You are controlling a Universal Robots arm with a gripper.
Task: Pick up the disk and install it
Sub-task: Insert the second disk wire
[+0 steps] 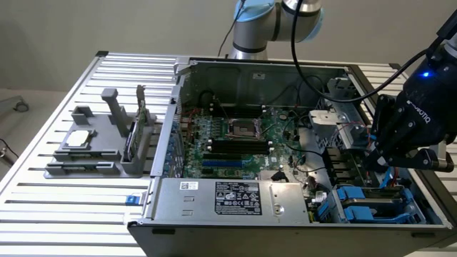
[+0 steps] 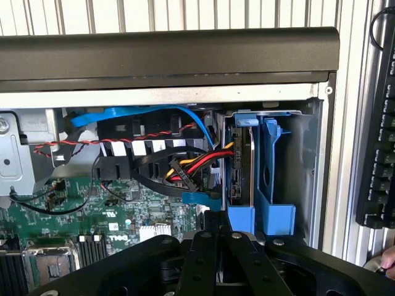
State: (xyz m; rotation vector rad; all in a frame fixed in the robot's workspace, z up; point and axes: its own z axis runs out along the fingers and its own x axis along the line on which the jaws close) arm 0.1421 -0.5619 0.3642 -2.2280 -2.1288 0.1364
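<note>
Black tool [image 2: 217,246] clenched, nothing visibly held, just beside bright blue plastic carrier of silver-grey disk [image 2: 259,179], seated on edge in open grey computer case [image 1: 236,214] at 4 o'clock corner.

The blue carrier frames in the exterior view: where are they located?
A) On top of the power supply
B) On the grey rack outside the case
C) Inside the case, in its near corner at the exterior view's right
C: the blue carrier frames sit inside the open computer case, below the pincer.

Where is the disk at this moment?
The disk sits in its blue carrier inside the open computer case, at the front corner on the exterior view's right, under the gripper, beside the power supply.
</note>
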